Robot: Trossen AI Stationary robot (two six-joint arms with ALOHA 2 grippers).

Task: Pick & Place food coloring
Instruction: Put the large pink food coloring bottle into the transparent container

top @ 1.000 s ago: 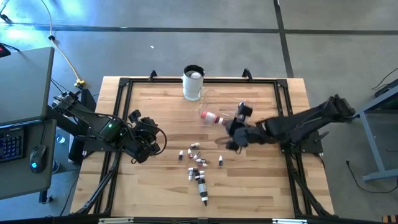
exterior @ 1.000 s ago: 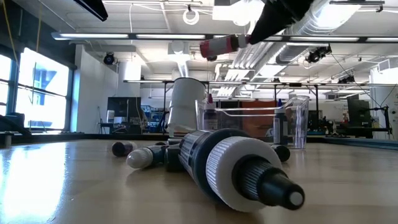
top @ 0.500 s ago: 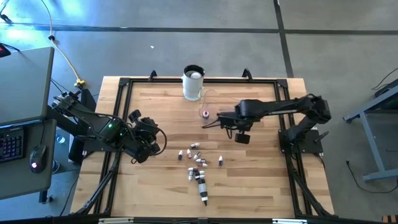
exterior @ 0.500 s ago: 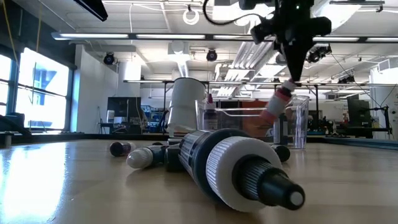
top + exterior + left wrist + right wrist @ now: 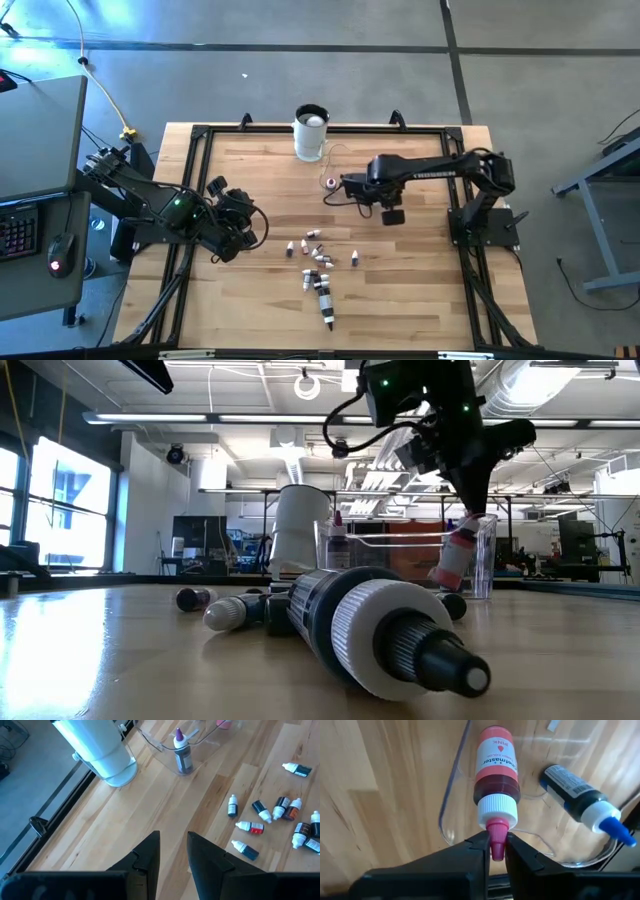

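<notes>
The right arm's jaws are pinched on the pink nozzle tip of a small pink food-coloring bottle with a white cap and a "PINK" label, which hangs cap-up from them, slightly tilted, inside the clear see-through plastic bowl. In the low view the same bottle hangs directly beneath these jaws within the bowl's wall. Just beside the jaws, a dark bottle with a white cap and blue tip stands upright in the bowl.

The left arm's jaws hover over the wooden desk, narrowly parted and holding nothing. Ahead of them stands a tall white cup, and to one side a scatter of tiny white-capped food-coloring bottles lies on the desk. Seen from above, that loose cluster lies between the two arms, nearer the desk's front.
</notes>
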